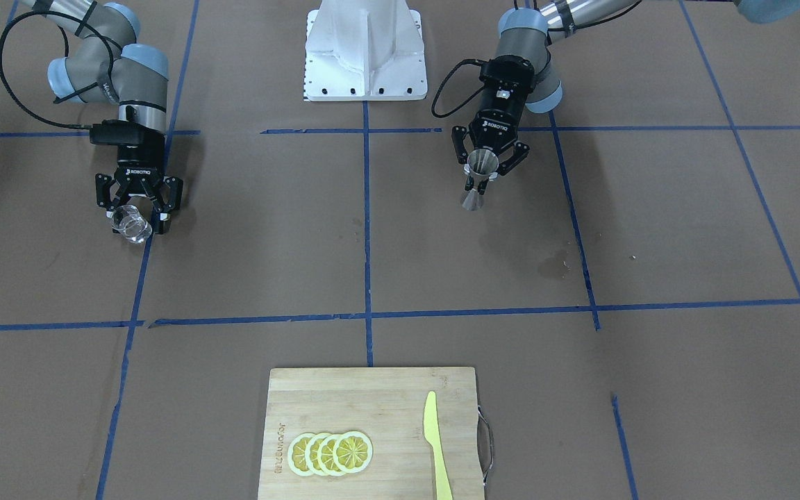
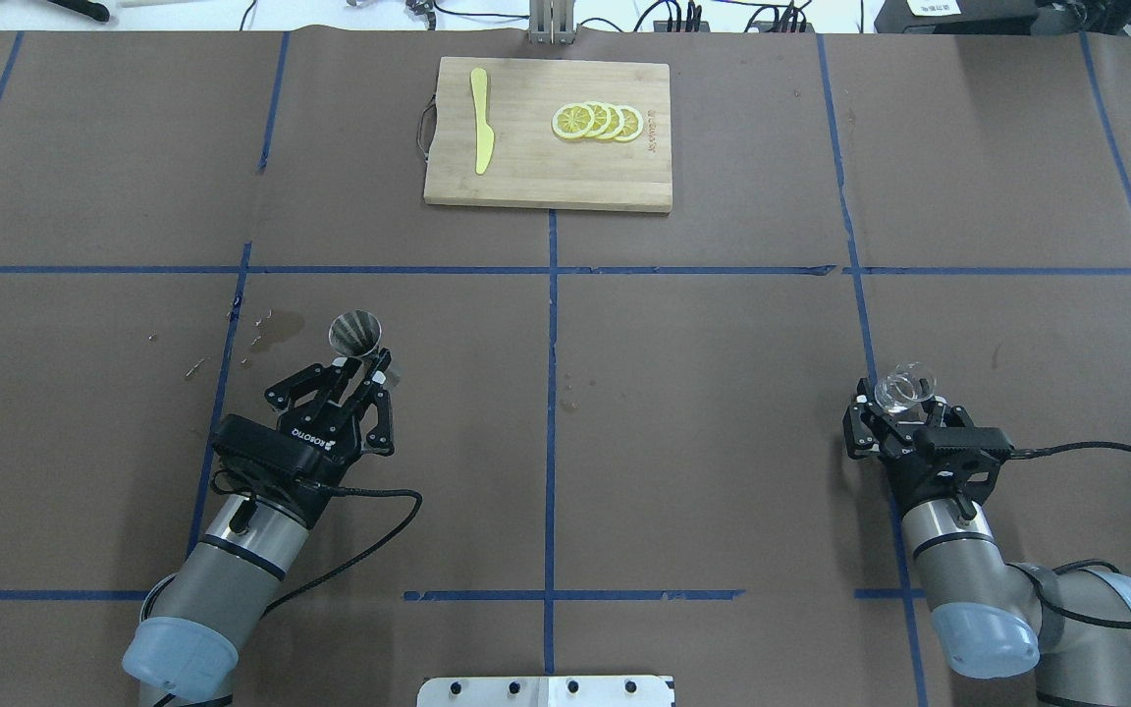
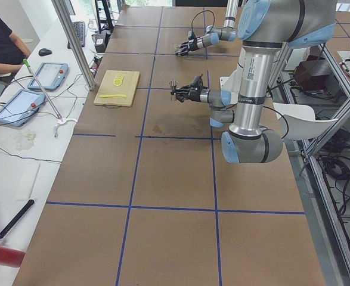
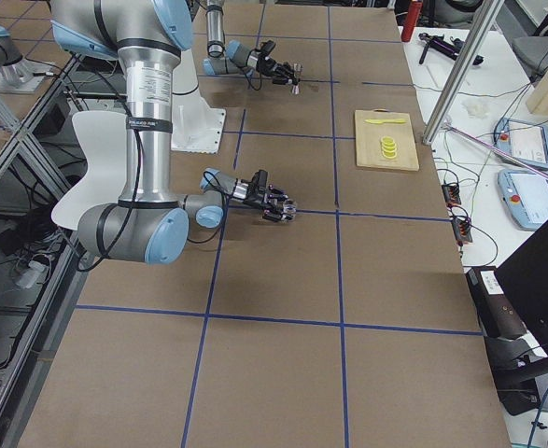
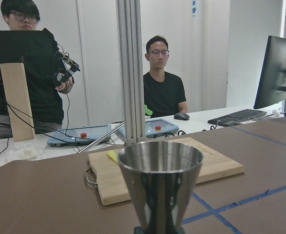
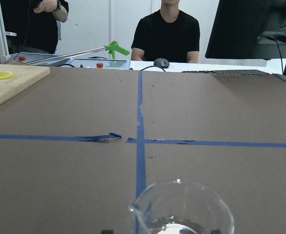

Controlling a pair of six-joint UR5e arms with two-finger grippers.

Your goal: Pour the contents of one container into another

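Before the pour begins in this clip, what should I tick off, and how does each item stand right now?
1. Grip of left tool on jigger: ok, shut at its waist.
2. Grip of right tool on glass cup: not ok yet, still closing around it.
3. Jigger upright, mouth up: ok.
4. Glass cup above jigger: not ok, they are far apart on either side of the centre tape line.
5. Liquid in glass cup: cannot tell.

Place: a robotics lab, as I read it from my feeds.
- I log a left arm and a right arm either side of a white base.
- Table papered brown, gridded with blue tape.
- Aluminium frame post at the table's edge.
- White bench alongside, carrying control tablets, keyboard, mouse, monitor.
- Two people there.
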